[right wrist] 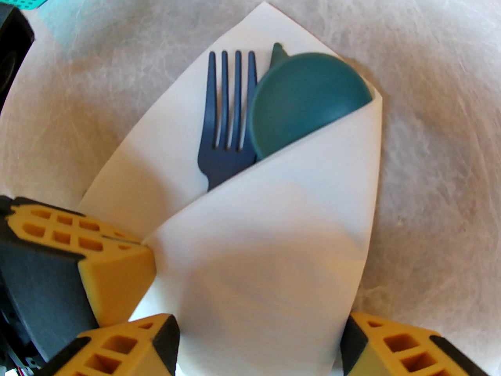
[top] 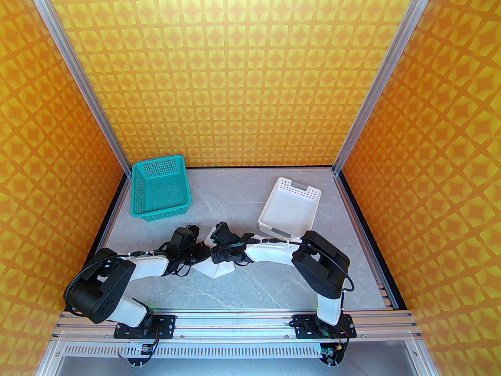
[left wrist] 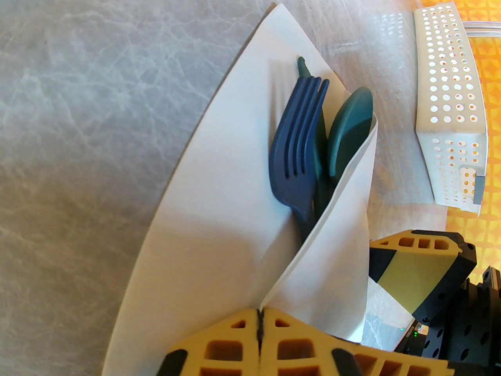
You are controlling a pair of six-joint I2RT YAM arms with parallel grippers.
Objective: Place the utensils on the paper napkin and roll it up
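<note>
Three utensils [right wrist: 274, 116] lie wrapped in the paper napkin [right wrist: 254, 257] at mid-tabletop [top: 274, 288], just ahead of both arms. Reading left to right, you have a teal basket [top: 160, 190] at the far left corner. Next comes the left gripper [left wrist: 260, 319], jaws clenched on the edge of the napkin's folded-over flap. Inside the fold the fork [right wrist: 229, 123] lies left, tines pointing away from the grippers. The knife [right wrist: 278, 51] tip shows behind it, and the spoon [right wrist: 309, 92] bowl sits right, partly under the flap. The right gripper [right wrist: 258, 343] has its jaws spread, one either side of the napkin's near end. A white tray [top: 289, 210] stands far right.
</note>
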